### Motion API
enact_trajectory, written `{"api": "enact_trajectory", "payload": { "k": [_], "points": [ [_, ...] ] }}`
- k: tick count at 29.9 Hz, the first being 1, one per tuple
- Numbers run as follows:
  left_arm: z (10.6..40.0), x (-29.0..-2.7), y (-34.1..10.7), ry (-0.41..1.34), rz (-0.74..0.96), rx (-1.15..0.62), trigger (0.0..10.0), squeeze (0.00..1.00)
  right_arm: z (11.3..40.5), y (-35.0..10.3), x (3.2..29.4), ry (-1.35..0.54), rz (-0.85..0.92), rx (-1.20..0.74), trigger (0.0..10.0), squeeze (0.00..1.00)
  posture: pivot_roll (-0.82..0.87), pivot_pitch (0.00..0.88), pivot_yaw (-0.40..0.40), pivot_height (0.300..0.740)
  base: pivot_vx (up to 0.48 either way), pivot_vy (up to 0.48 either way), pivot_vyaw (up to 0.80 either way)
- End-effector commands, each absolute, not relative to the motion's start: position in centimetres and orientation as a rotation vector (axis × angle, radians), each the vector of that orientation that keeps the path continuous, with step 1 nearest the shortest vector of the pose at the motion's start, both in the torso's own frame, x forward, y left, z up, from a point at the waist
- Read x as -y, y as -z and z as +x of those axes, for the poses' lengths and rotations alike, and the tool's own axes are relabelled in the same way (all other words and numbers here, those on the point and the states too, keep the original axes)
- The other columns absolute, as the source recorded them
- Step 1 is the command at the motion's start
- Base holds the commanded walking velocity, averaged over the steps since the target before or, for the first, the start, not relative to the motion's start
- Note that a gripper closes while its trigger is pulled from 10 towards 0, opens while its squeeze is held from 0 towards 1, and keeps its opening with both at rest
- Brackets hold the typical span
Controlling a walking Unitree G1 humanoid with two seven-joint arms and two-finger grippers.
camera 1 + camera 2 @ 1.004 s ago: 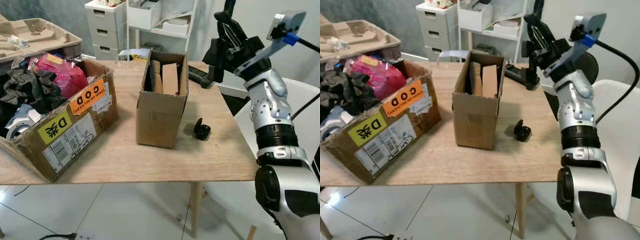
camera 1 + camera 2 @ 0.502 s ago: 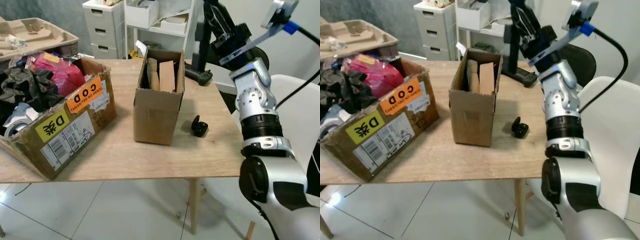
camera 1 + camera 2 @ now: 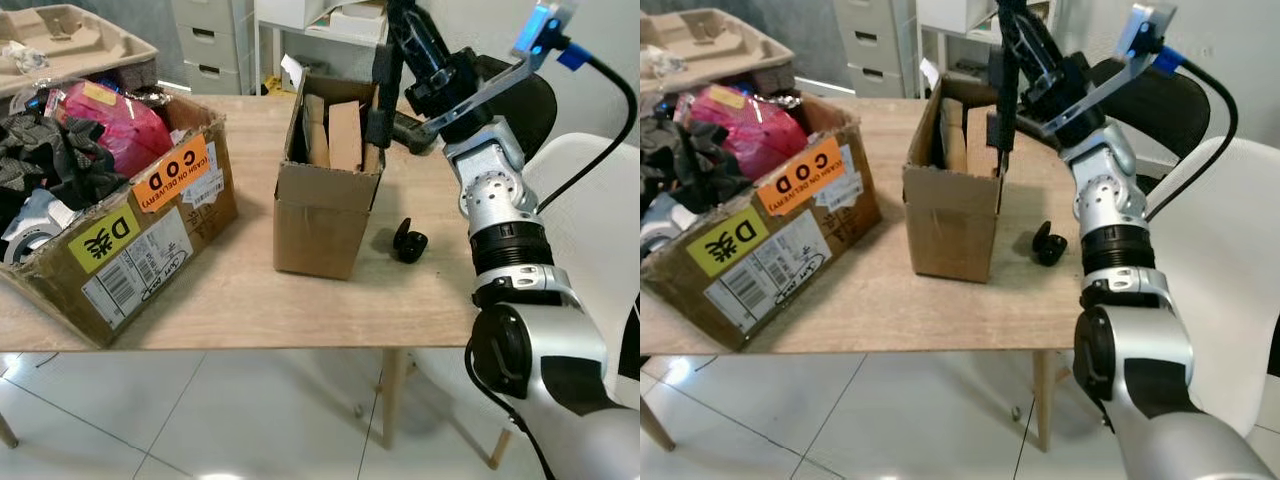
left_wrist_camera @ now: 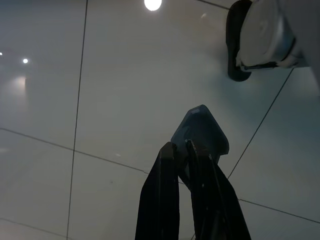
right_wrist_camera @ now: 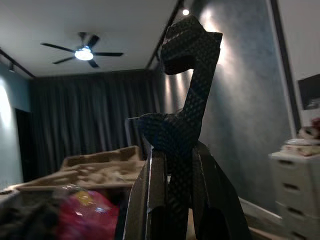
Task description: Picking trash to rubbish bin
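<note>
My right gripper point(image 3: 400, 45) is raised over the table, shut on a long black piece with a carbon-weave surface point(image 5: 186, 100). That black piece point(image 3: 379, 100) hangs down along the right rim of the small open cardboard box point(image 3: 328, 200), which holds upright cardboard scraps point(image 3: 344, 135). A small black case point(image 3: 408, 242) lies open on the wooden table point(image 3: 250, 300) to the right of the box. The left gripper point(image 4: 181, 150) hangs over the tiled floor with its fingers together and a dark blue-grey object between them.
A large cardboard box point(image 3: 130, 225) on the left of the table is stuffed with a pink bag, black cloth and other trash. A white chair point(image 3: 590, 200) stands to the right. Drawers and shelves point(image 3: 215, 40) stand behind the table.
My right arm has swung left with the black piece, from beyond the table's right side to the small box's right rim. The camera view has shifted as well.
</note>
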State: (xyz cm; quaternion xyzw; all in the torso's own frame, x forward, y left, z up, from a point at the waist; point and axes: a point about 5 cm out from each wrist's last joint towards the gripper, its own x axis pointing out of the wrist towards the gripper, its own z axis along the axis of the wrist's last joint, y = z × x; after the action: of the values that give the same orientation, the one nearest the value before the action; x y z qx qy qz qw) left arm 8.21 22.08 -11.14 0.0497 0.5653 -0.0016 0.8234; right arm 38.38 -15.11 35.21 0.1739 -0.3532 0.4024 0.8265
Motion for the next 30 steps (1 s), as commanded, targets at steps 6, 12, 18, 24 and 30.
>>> {"api": "enact_trajectory", "payload": {
  "k": [6,12,18,24,30],
  "points": [
    [7.2,-25.0,10.6,-0.130,0.074,-1.187,10.0,0.00,38.6,-35.3,16.1,-0.840,0.312,0.740,10.0,0.00,0.11,0.221,0.001,0.740,0.000,0.000,0.00],
    [8.0,-25.5,10.3,-0.152,0.066,-1.146,10.0,0.00,39.0,-35.5,16.0,-0.804,0.257,0.694,10.0,0.44,0.10,0.218,-0.001,0.740,0.000,0.000,0.00],
    [9.0,-26.6,9.7,-0.260,0.005,-1.085,10.0,0.00,39.1,-35.3,15.7,-0.819,0.221,0.679,10.0,0.41,0.08,0.204,-0.009,0.740,0.000,0.000,0.00],
    [9.3,-30.5,8.1,-0.567,-0.076,-0.969,10.0,0.00,39.1,-35.5,15.9,-0.822,0.230,0.687,10.0,0.38,0.08,0.194,-0.013,0.740,0.000,0.000,0.00],
    [8.4,-37.0,4.6,-0.981,-0.199,-0.725,10.0,0.00,38.8,-36.1,16.2,-0.847,0.284,0.728,10.0,0.34,0.09,0.186,-0.020,0.740,0.000,0.000,0.00]
  ]
}}
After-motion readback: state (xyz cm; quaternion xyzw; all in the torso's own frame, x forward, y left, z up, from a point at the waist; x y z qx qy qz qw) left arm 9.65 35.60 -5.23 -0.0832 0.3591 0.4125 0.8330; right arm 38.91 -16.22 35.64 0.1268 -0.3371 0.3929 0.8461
